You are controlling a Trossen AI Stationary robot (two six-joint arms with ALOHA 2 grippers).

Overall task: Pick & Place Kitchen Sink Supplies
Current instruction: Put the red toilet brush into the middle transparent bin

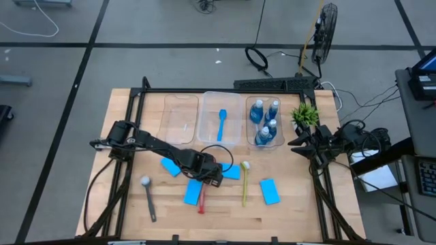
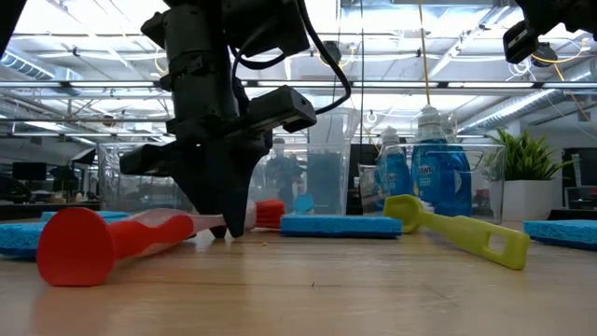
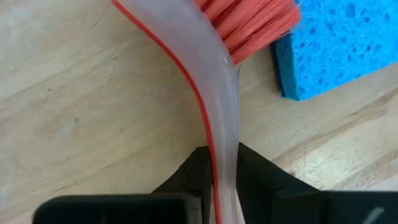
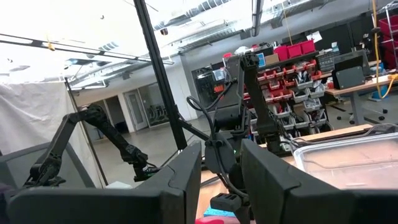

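Red brush [image 3: 214,93] handle clamped in left end effector [image 3: 219,163]; right end effector [image 4: 221,171] parted.

4 sponges [image 1: 270,191]; 4 bottles [image 1: 257,111]; 3 brushes [image 1: 244,182]; 3 bins [image 1: 180,117]; 1 plant [image 1: 305,114].

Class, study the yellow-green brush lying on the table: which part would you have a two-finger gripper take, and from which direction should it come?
Grip the yellow-green brush at mid-handle, coming straight down from above. It lies flat on the table, and the handle is slim and straight, so fingers can close across its narrow width. The head end near a blue sponge is more crowded; the mid-handle has bare wood on both sides.
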